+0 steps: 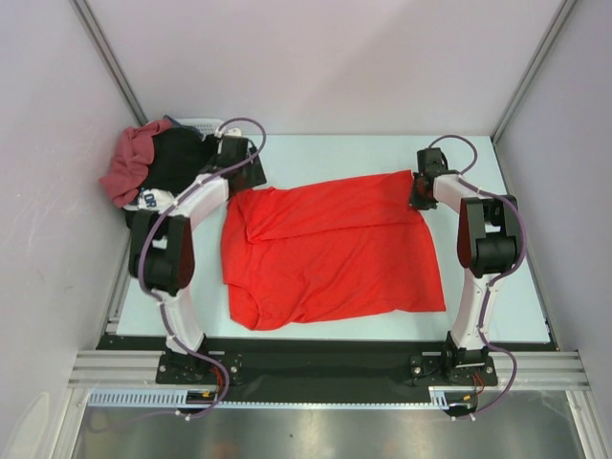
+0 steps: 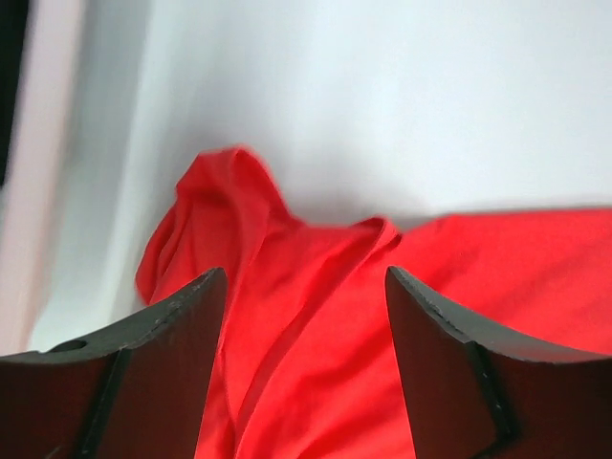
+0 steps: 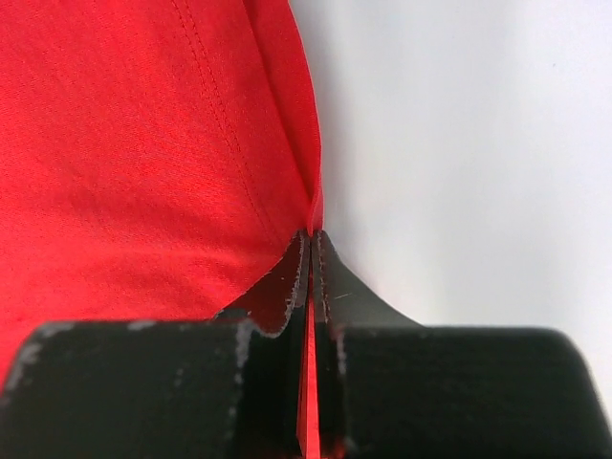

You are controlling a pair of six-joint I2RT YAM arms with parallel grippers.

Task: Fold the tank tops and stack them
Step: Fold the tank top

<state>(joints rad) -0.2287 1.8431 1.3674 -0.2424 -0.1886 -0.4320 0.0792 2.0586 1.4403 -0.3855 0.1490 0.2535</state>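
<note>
**Right corner pinched, left poised**

My right gripper (image 3: 311, 237) is clamped on the far corner of the bright red tank top (image 1: 330, 249), anchoring it for the fold, I reckon. The left gripper (image 2: 304, 277) gapes wide over the bunched far-left corner on the surface (image 1: 497, 287).

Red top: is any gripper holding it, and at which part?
The right gripper is shut on the red top at its far right corner. The left gripper is open over it and holds nothing.
</note>
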